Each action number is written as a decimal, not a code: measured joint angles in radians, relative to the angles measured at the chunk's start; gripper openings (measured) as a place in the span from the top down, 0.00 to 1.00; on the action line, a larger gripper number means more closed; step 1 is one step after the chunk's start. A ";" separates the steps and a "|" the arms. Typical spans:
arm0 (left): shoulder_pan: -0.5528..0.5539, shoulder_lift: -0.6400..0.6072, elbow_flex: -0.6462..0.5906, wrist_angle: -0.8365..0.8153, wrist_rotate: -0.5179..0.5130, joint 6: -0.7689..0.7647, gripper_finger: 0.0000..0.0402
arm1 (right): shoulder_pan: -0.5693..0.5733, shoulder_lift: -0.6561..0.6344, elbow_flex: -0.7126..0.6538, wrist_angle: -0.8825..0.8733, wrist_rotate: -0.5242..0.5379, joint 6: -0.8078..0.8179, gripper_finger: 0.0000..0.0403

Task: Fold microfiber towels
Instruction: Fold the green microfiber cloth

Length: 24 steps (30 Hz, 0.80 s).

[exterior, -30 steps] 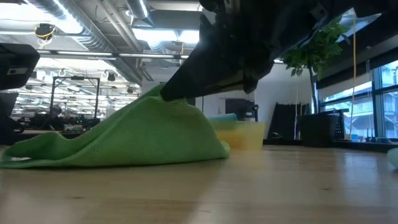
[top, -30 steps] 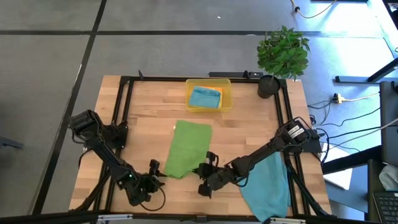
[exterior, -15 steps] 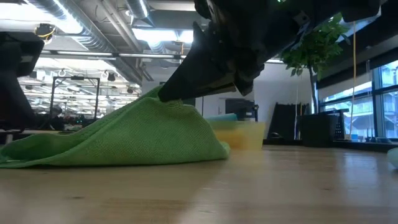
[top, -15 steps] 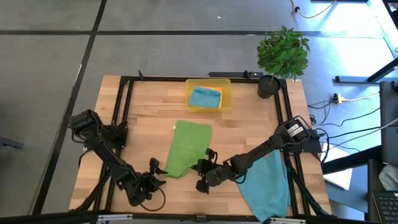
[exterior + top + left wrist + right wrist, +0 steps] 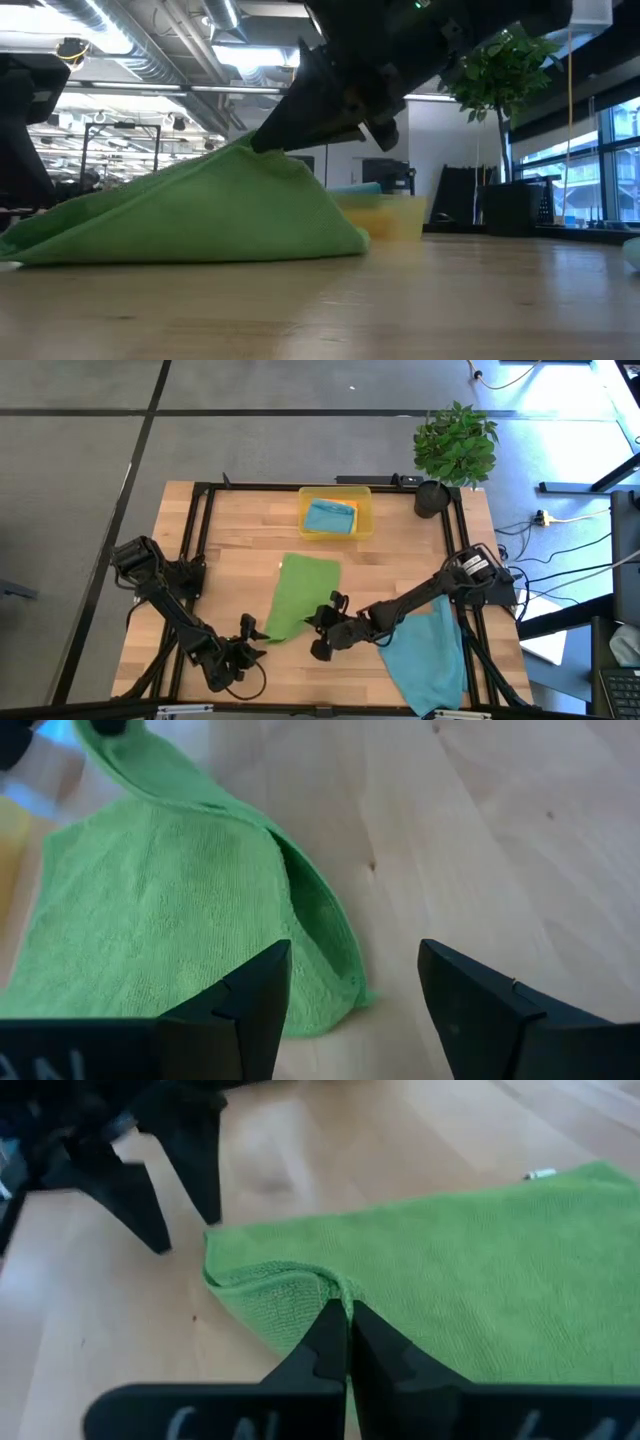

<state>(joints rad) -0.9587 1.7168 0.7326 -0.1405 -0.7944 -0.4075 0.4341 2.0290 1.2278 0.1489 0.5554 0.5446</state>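
A green microfiber towel (image 5: pixel 300 592) lies in the middle of the table. Its near edge is raised like a tent in the low view (image 5: pixel 210 215), and the rest lies flat. My right gripper (image 5: pixel 316 626) is shut on that near edge. My left gripper (image 5: pixel 254 638) stands open at the towel's near left corner (image 5: pixel 345 988), with a finger on either side and apart from it. A teal-blue towel (image 5: pixel 428 650) lies at the near right. Another teal-blue towel (image 5: pixel 328 517) lies on an orange one in the yellow tray. My right gripper pinches a bunched bit of the green towel's near edge (image 5: pixel 336 1292) between its two shut fingers; one layer or several, I cannot tell. The fingers slant down from the table's right. The held part is lifted (image 5: pixel 262 148), and the towel slopes from it down to the table on both sides.
The translucent yellow tray (image 5: pixel 363 512) stands at the far middle. A potted plant (image 5: pixel 452 452) stands at the far right corner. A black frame (image 5: pixel 195 530) runs round the tabletop. Bare wood shows at the far left and near the front edge.
My right gripper has gone toward the table's far side and a little up, carrying the green towel's held edge with it. The towel's slope toward its near left corner, which sagged before, is now drawn straight. The far part of the towel has stayed flat.
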 joint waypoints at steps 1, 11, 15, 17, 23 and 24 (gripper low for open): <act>0.003 0.000 0.000 -0.010 0.000 -0.006 0.47 | -0.003 -0.004 0.000 0.003 0.000 0.000 1.00; 0.046 0.000 0.000 -0.093 0.008 -0.080 0.46 | -0.018 -0.030 0.000 -0.011 -0.006 -0.002 1.00; 0.049 0.000 0.000 -0.054 0.043 -0.081 0.46 | -0.023 -0.030 0.000 -0.012 -0.007 -0.001 1.00; 0.049 0.000 0.000 -0.037 0.060 -0.081 0.46 | -0.027 -0.030 0.000 -0.014 -0.007 0.002 1.00; 0.049 0.014 0.000 -0.027 0.075 -0.081 0.46 | -0.038 -0.030 0.000 -0.014 -0.008 0.002 1.00; 0.050 0.025 0.002 -0.025 0.059 -0.082 0.46 | -0.038 -0.030 0.000 -0.013 -0.008 0.002 1.00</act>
<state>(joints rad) -0.9085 1.7420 0.7348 -0.1650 -0.7352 -0.4896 0.3962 1.9991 1.2278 0.1355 0.5476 0.5468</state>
